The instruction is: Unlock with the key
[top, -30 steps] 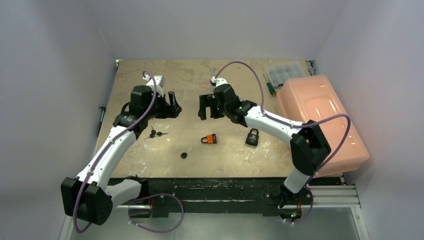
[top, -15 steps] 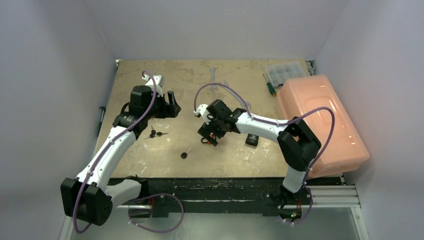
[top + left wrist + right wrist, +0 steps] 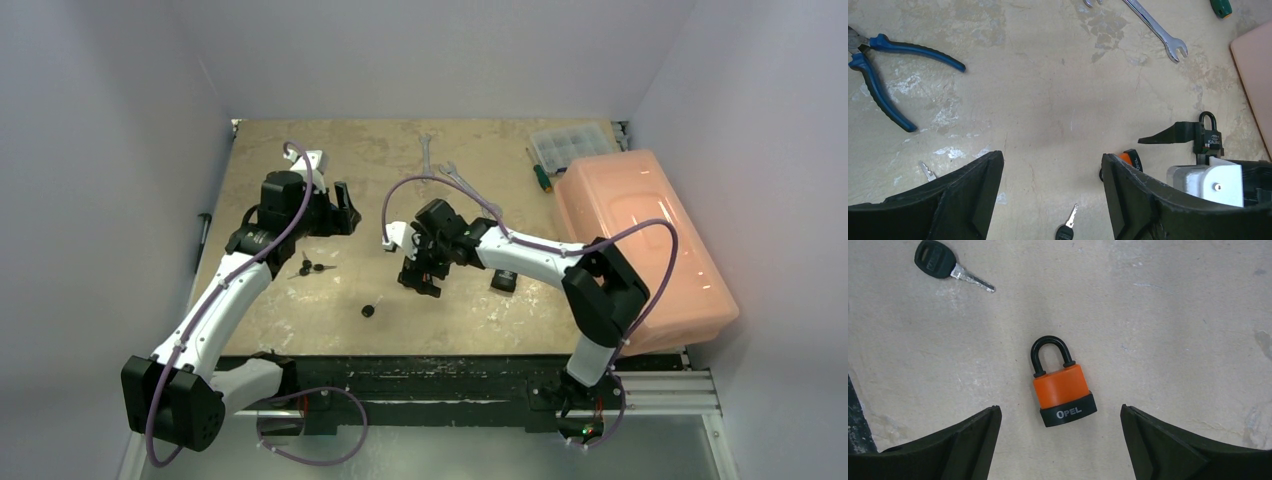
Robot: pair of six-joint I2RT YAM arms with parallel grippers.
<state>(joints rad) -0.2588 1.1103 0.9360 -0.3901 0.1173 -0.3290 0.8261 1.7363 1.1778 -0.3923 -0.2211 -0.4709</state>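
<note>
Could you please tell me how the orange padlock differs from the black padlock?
The orange padlock has an orange body with a black base marked OPEL; the black padlock has a black body. The orange padlock lies directly under the open right tool; the black padlock lies off to one side. Both lie flat, shackles closed.

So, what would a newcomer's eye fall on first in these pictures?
The orange padlock lies flat in the middle of the table, with the right claw open directly above it. A black key lies loose nearby. A big pink box fills the table's right edge.
</note>
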